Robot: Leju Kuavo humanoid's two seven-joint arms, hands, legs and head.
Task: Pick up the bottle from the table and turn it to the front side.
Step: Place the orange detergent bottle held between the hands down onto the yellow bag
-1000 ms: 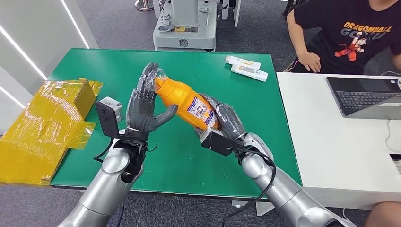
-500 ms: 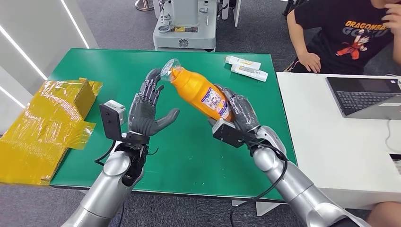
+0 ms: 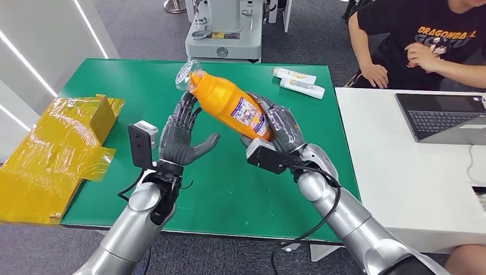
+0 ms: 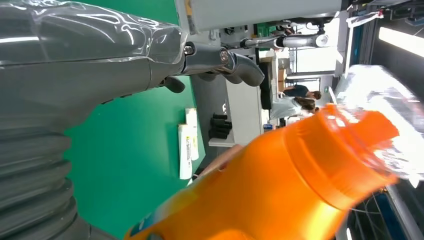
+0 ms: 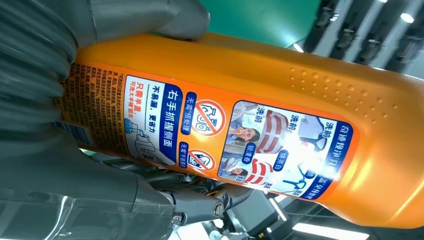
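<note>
The orange bottle (image 3: pixel 229 106) is grasped around its lower body by the right hand (image 3: pixel 278 134) and is held tilted above the green bench (image 3: pixel 103 74), its capped neck pointing up and away from that hand. The left hand (image 3: pixel 180 134) is released, fingers spread, just beside and below the bottle's neck; contact with the bottle cannot be confirmed.

A slip is judged the main risk: the glossy body is held near its base only, so the heavier upper part could lever out of the grasp if the wrist is rolled quickly. A clear wrapping over the cap (image 4: pixel 380 115) could be snagged by the left hand's fingers (image 3: pixel 186 112) if the bottle is swung toward them. If the turn is overdone, the label (image 5: pixel 235 135) could be left turned away from the front. Two tubes (image 3: pixel 298 82) lie well beyond the right hand and are unlikely to be struck.
</note>
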